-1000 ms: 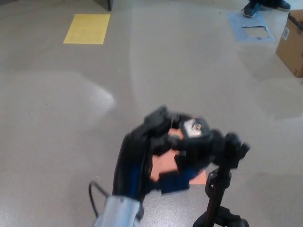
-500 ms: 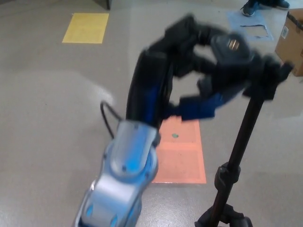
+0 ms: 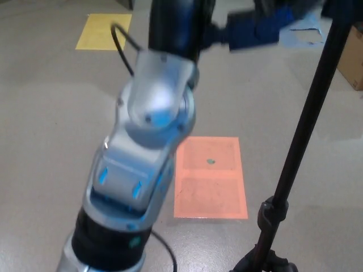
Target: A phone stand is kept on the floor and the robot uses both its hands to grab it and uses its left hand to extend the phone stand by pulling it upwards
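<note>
At the very top of the view, left hand, mostly cut off by the picture's edge: only a blurred black and blue part showing, so cannot tell whether closed round anything or spread apart. Just to the right of that hand, phone stand: a thin black pole, slanting down and leftward in the picture, away from the hand, to a locking collar far below it and a glimpse of the base at the bottom edge. Below the hand and filling the left half of the view, the silver and blue forearm, lifted high, with a black cable looping beside it. Well below the hand, flat on the grey floor, an orange mat, just left of the stand's collar. Off to the hand's left, a yellow mat; off to its right, beyond the pole, a corner of a cardboard box. Right hand nowhere in sight. Judging by the long stretch of pole above the collar, appears well extended, with the upward pull still under way. Hidden: the top of the stand, any contact between hand and pole, and whether anything steadies the lower section. Hard to make out as well: most of the base, cropped below.
</note>
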Controlling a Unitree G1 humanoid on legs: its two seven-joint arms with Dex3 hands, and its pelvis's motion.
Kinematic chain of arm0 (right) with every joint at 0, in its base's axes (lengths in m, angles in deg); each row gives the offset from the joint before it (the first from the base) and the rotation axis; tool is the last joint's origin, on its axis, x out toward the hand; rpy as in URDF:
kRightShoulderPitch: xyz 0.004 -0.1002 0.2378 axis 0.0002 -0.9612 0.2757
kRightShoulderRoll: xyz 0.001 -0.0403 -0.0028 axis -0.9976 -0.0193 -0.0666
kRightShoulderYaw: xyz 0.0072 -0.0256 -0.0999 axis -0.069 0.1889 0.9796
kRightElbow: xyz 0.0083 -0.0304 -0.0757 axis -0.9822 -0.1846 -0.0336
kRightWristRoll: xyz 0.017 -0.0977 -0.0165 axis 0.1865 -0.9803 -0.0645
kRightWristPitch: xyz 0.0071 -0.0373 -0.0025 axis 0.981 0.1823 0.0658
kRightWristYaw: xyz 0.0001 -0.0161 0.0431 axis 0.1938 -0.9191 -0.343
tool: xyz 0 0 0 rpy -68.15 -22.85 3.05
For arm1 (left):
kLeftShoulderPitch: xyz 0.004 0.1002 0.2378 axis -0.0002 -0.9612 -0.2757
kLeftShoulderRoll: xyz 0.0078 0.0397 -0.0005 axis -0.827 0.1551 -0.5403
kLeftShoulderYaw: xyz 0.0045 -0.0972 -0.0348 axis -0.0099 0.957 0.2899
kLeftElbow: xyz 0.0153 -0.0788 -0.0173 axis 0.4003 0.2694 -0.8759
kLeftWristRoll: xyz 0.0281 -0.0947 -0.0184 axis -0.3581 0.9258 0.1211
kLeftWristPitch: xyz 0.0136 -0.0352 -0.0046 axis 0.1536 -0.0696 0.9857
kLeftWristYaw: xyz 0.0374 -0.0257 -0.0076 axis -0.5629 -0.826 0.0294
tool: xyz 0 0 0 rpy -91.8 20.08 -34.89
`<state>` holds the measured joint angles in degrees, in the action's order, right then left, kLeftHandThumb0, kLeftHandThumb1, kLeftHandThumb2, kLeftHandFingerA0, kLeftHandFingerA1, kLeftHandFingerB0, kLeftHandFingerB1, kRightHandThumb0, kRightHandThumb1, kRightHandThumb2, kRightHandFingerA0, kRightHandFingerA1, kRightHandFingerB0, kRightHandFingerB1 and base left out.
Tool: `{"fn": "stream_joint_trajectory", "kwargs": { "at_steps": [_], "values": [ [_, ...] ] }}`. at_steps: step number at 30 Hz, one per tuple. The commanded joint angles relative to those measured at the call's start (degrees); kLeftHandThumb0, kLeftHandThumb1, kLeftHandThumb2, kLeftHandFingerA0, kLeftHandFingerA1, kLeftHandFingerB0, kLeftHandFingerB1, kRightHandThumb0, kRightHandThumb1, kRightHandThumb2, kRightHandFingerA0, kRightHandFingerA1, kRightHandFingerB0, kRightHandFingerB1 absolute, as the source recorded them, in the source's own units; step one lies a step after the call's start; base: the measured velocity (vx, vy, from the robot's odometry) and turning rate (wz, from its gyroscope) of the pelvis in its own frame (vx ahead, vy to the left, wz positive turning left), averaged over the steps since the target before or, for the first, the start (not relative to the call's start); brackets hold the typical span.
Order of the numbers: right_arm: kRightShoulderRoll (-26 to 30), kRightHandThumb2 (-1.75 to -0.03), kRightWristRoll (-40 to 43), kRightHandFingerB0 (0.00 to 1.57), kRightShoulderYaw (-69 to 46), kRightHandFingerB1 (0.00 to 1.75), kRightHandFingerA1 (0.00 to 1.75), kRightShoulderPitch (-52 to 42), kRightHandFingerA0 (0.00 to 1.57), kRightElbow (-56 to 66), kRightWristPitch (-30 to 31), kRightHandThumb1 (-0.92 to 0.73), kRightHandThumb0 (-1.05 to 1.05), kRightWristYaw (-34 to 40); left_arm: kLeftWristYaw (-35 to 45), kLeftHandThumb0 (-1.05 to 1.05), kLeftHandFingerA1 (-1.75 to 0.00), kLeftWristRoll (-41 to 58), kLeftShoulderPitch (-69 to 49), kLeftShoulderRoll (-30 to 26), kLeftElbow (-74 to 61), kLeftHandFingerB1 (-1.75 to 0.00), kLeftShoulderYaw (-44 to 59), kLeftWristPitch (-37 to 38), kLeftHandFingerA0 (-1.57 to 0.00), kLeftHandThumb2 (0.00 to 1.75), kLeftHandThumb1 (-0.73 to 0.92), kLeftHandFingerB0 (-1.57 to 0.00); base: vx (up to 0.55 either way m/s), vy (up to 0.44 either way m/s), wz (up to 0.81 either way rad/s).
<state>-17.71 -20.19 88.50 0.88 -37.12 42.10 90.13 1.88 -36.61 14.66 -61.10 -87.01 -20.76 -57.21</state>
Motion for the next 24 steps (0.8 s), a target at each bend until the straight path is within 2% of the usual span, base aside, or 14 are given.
{"fn": "stream_joint_trajectory", "kwargs": {
  "at_steps": [1,2,3,7,10,11,12,13,17,18,20,21,23,24],
  "values": [
    [0.91,-0.64,0.66,0.89,-0.11,1.75,1.75,-0.89,1.15,-2.97,-1.25,-0.79,-0.55,0.5,-2.9,-0.31,-1.27,6.92,27.32,3.15,-1.01,-1.35,10.0,-9.5,-0.97,0.62,0.6,-0.84,0.0,0.0,0.0],
    [1.09,-0.93,0.17,1.15,0.2,1.48,1.57,-0.85,1.36,-3.09,-1.37,-0.56,-0.63,0.9,-2.99,-0.32,-1.26,5.98,27.55,2.91,-1.03,-1.34,9.74,-9.96,-0.99,0.61,0.6,-0.85,0.0,0.0,0.0],
    [1.06,-0.64,0.24,0.89,0.19,1.75,1.75,-0.9,1.15,-3.1,-1.46,-0.8,-0.56,0.8,-3.12,-0.3,-1.28,6.17,27.63,3.16,-1.04,-1.33,9.92,-10.1,-0.96,0.61,0.59,-0.84,0.0,0.0,0.0],
    [0.81,-0.64,1.11,0.89,-0.14,1.75,1.75,-0.94,1.14,-3.17,-1.68,-0.8,-0.56,0.23,-3.14,-0.29,-1.33,7.62,28.08,4.14,-0.85,-1.37,11.1,-10.67,-0.98,0.58,0.6,-0.84,0.0,0.0,0.0],
    [0.83,-0.64,1.44,0.89,-0.35,1.75,1.75,-0.34,1.13,-3.56,-1.85,-0.8,-0.55,0.01,-2.99,-0.3,-1.32,6.92,28.08,4.03,-0.92,-1.36,11.11,-11.34,-0.98,0.59,0.59,-0.82,0.0,0.0,0.0],
    [0.82,-0.64,1.52,0.89,-0.39,1.75,1.75,-0.21,1.14,-3.62,-1.97,-0.8,-0.56,0.02,-3.02,-0.26,-1.42,7.26,27.76,4.52,-1.13,-1.44,11.33,-11.6,-0.96,0.58,0.6,-0.81,0.0,0.0,0.0],
    [0.83,-0.64,1.54,0.89,-0.41,1.75,1.75,-0.15,1.14,-3.57,-2.04,-0.8,-0.56,0.09,-3.09,-0.26,-1.42,7.91,27.32,5.2,-1.35,-1.44,11.65,-11.63,-0.96,0.58,0.6,-0.81,0.0,0.0,0.0],
    [0.89,-0.92,1.47,1.14,-0.36,1.48,1.56,-0.08,1.35,-3.63,-2.17,-0.56,-0.64,0.18,-2.94,-0.27,-1.42,7.3,26.89,5.09,-1.59,-1.46,11.3,-11.88,-0.98,0.58,0.6,-0.82,0.0,0.0,0.0],
    [1.14,-0.92,1.05,1.14,-0.16,1.48,1.56,0.25,1.35,-3.91,-2.42,-0.56,-0.64,0.83,-2.26,-0.28,-1.46,5.99,25.04,4.63,-2.77,-1.51,10.37,-12.77,-0.98,0.61,0.58,-0.8,0.0,0.0,0.0],
    [1.11,-0.64,1.18,0.88,-0.22,1.75,1.75,0.29,1.14,-3.76,-2.11,-0.79,-0.57,0.74,-2.48,-0.28,-1.42,5.75,24.46,4.75,-3.1,-1.49,10.14,-12.88,-0.98,0.58,0.59,-0.79,0.0,0.0,0.0],
    [1.1,-0.65,1.13,0.88,-0.14,1.75,1.75,0.07,1.13,-3.74,-2.32,-0.79,-0.56,0.77,-2.95,-0.28,-1.39,5.34,23.9,4.94,-3.73,-1.46,9.75,-13.6,-0.97,0.6,0.57,-0.81,0.0,0.0,0.0],
    [1.26,-0.92,0.84,1.14,0.04,1.48,1.56,0.1,1.34,-3.68,-2.85,-0.56,-0.64,1.05,-2.81,-0.29,-1.37,5.1,22.68,4.8,-4.23,-1.47,9.24,-13.46,-0.96,0.6,0.57,-0.79,0.0,0.0,0.0],
    [1.2,-0.92,1.45,1.13,-0.23,1.48,1.56,0.26,1.34,-3.73,-3.04,-0.56,-0.65,0.37,-3.01,-0.37,-1.24,4.33,21.62,4.43,-5.0,-1.31,8.58,-13.9,-0.93,0.6,0.56,-0.79,0.0,0.0,0.0],
    [1.16,-0.92,1.64,1.14,-0.3,1.48,1.56,0.36,1.35,-3.65,-2.98,-0.56,-0.65,0.15,-2.1,-0.45,-1.01,5.15,20.77,4.0,-5.83,-0.84,8.57,-14.54,-0.82,0.57,0.57,-0.77,0.0,0.0,0.0]
  ]
}}
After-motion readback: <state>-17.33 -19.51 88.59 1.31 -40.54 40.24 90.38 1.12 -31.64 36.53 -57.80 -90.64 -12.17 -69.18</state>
